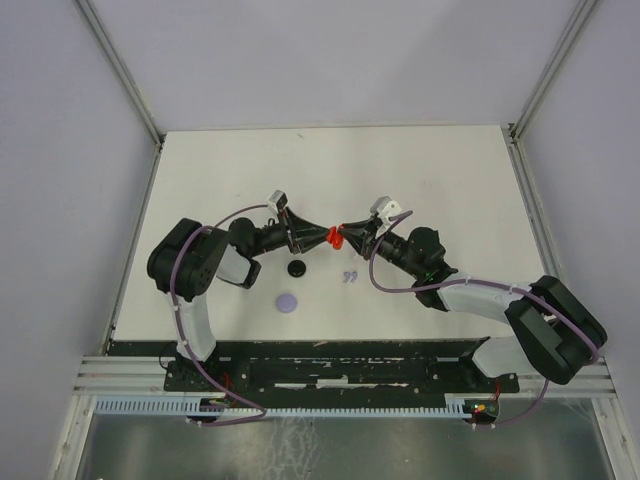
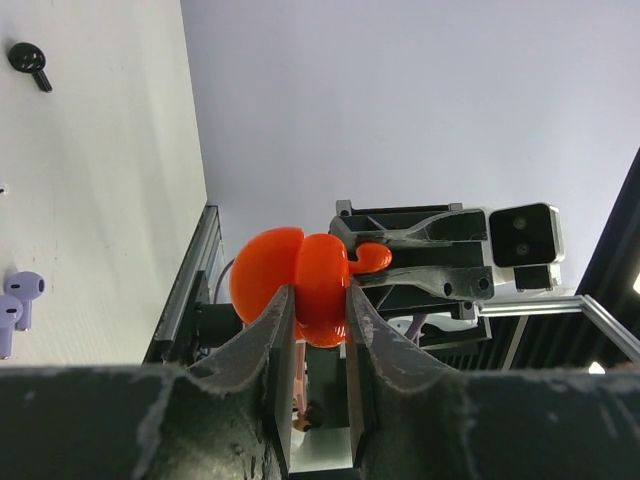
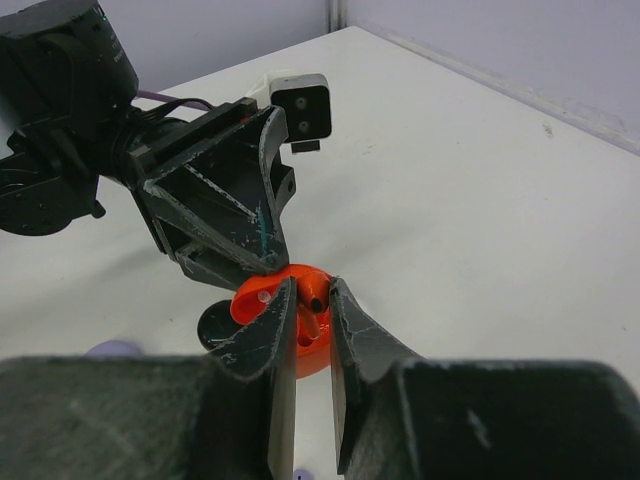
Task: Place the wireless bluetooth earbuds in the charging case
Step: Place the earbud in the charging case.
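Observation:
The red charging case (image 2: pixel 270 285) hangs open above the table, and my left gripper (image 2: pixel 318 297) is shut on it. From the right, my right gripper (image 3: pixel 312 292) is shut on a red earbud (image 3: pixel 322 290) and holds it at the case's open mouth (image 3: pixel 255 298). In the left wrist view the red earbud (image 2: pixel 372 257) pokes out beside the case from the right gripper's fingers (image 2: pixel 420 232). In the top view the two grippers meet at the case (image 1: pixel 337 238) over the table's middle. Whether another earbud sits inside the case I cannot tell.
A black round disc (image 1: pixel 297 269) and a lavender round disc (image 1: pixel 289 301) lie on the table below the left gripper. Two lavender earbuds (image 1: pixel 350 276) lie under the right gripper. A black earbud (image 2: pixel 30 62) lies further off on the white table.

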Controlling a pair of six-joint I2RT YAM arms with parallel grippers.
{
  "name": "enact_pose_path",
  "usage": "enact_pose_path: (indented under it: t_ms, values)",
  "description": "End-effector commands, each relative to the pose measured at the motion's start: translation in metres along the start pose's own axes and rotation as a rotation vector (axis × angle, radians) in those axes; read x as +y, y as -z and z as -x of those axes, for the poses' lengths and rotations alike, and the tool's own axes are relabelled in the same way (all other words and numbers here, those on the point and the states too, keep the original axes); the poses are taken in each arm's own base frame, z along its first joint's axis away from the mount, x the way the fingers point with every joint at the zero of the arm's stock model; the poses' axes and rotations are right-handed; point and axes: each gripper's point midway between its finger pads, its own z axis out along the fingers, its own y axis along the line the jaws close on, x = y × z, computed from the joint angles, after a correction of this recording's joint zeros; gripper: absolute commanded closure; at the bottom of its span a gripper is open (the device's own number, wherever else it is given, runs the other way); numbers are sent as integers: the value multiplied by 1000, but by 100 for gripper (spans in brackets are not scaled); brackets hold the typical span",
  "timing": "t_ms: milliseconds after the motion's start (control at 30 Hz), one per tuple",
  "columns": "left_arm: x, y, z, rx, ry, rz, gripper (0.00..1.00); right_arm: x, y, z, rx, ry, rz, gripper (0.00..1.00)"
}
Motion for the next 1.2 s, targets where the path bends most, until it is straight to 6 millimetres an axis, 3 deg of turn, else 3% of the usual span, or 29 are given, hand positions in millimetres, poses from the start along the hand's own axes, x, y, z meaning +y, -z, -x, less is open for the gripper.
enact_pose_path:
  t_ms: [0,1167]
  values:
    - [-54,-1,-9,31,-160,-166,97,4,-2,12,-59,-3,18,98]
    - [-64,-1,-9,32,-173,-185,97,3,0,7,-51,-13,9,98]
